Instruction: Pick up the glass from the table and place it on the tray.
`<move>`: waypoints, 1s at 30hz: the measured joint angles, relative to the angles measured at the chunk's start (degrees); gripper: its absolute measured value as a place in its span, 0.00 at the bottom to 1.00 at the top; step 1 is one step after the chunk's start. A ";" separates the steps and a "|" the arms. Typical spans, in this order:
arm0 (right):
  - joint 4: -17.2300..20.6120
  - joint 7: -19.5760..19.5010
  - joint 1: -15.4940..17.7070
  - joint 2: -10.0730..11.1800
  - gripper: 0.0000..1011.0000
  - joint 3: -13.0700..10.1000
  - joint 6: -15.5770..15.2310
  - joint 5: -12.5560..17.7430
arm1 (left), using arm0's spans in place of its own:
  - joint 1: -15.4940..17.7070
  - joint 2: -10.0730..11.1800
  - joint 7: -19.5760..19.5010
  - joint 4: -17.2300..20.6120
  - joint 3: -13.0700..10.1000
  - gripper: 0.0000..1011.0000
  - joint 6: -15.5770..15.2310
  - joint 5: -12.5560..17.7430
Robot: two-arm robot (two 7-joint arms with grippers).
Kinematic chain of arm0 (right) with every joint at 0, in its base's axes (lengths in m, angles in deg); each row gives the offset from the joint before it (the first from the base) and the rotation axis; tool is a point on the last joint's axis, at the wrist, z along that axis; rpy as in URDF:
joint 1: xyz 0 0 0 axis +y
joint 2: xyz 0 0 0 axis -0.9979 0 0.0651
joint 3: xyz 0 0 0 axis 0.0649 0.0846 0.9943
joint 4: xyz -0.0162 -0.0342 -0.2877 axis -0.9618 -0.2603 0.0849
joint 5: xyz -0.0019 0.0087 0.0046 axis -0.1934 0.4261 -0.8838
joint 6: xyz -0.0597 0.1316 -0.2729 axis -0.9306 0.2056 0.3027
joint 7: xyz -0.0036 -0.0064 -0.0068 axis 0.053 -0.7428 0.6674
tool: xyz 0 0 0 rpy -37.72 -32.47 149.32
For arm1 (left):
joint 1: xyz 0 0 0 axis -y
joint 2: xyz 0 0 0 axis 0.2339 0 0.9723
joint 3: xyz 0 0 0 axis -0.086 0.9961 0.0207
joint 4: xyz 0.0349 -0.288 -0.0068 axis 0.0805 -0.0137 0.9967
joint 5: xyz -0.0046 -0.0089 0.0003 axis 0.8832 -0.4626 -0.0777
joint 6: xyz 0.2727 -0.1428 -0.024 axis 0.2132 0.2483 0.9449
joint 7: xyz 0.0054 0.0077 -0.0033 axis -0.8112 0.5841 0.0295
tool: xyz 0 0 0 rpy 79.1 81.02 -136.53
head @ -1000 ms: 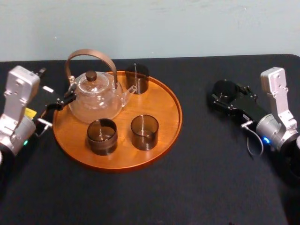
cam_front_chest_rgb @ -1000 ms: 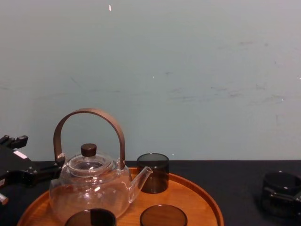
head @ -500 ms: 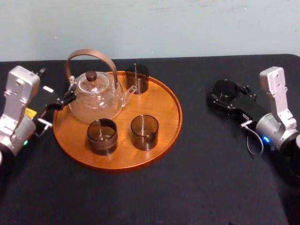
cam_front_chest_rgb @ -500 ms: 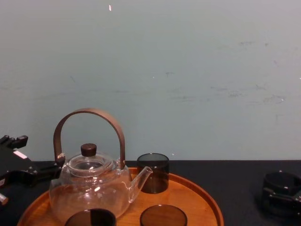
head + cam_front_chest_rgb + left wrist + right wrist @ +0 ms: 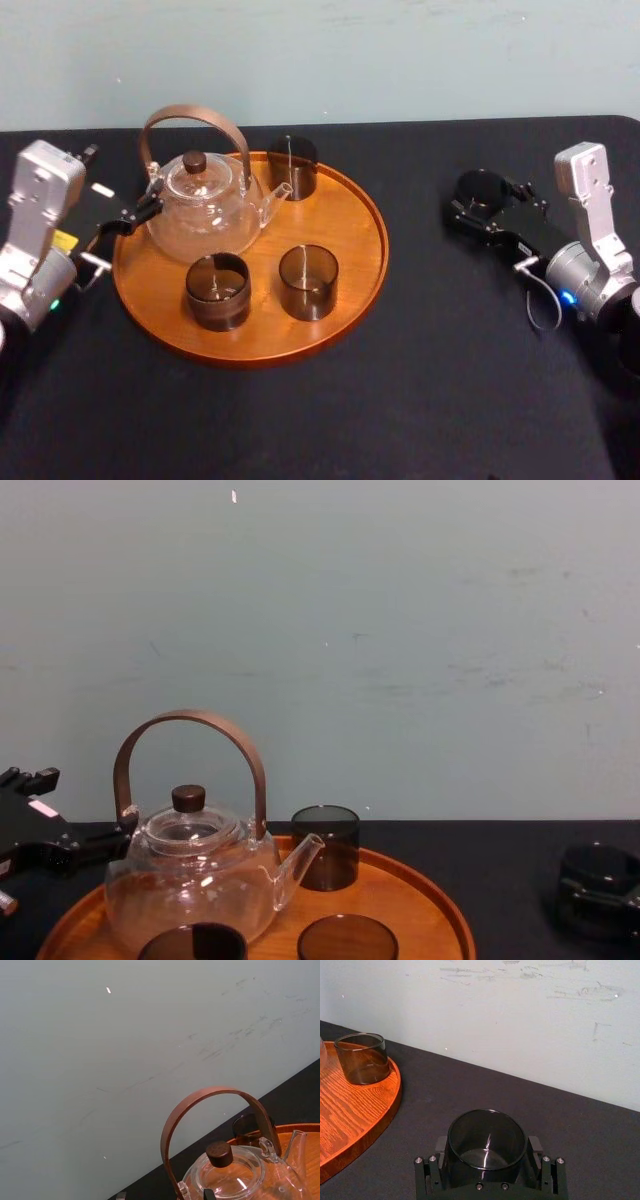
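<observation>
A smoky dark glass [image 5: 480, 188] stands on the black table [image 5: 420, 380] to the right of the tray. My right gripper [image 5: 472, 207] is shut on it. In the right wrist view the glass [image 5: 486, 1142] sits upright between the two fingers, which press on its sides. The chest view has the same glass [image 5: 598, 868] low at the far right. The round orange-brown tray [image 5: 350, 230] lies left of centre. My left gripper [image 5: 130, 215] rests at the tray's left rim, beside the teapot.
On the tray stand a glass teapot [image 5: 205, 205] with a brown handle and three dark glasses: one at the back [image 5: 292, 165] and two at the front [image 5: 217, 290] [image 5: 308, 282]. The tray's right edge is bare wood. A pale wall backs the table.
</observation>
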 joint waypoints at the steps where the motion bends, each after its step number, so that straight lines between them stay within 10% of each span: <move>1: 0.01 -0.01 0.01 0.00 0.99 -0.01 0.00 0.00 | 0.00 0.00 0.00 0.00 0.00 0.99 0.00 0.00; 30: 0.09 -0.01 0.06 0.00 0.89 -0.01 -0.07 0.00 | 0.00 0.00 0.00 0.00 0.00 0.99 0.00 0.00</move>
